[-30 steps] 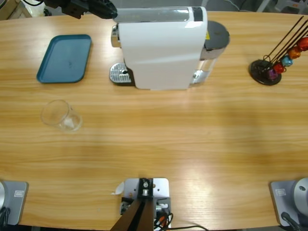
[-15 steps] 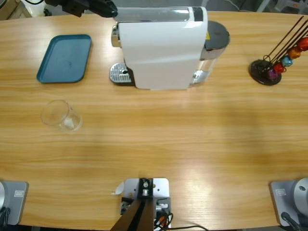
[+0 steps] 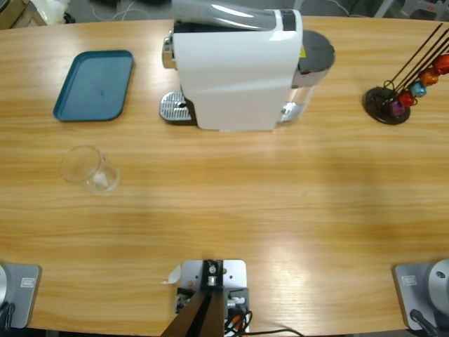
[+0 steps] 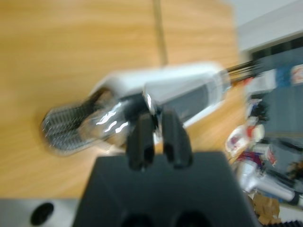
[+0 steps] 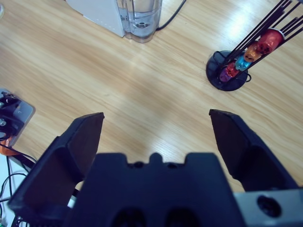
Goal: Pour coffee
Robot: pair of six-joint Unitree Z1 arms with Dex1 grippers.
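No coffee shows in any view. The white coffee machine (image 3: 235, 77) stands at the back middle with its silver lever (image 3: 221, 14) tilted up. A clear glass (image 3: 88, 168) sits on the table at the left, apart from the machine's drip grille (image 3: 174, 107). In the left wrist view my left gripper (image 4: 158, 137) is shut, nothing between its jaws, pointing at the machine (image 4: 189, 90) and its grille (image 4: 66, 125). My right gripper (image 5: 156, 127) hangs open over bare table. Neither gripper appears in the high view.
A blue tray (image 3: 95, 84) lies at the back left. A black capsule holder (image 3: 400, 91) with coloured capsules stands at the far right, also in the right wrist view as the capsule holder (image 5: 236, 66). The machine's water tank (image 5: 139, 19) and a cable sit at its right end.
The black gripper that was at the machine's top left corner has left the high view. The machine's silver lever now stands raised.
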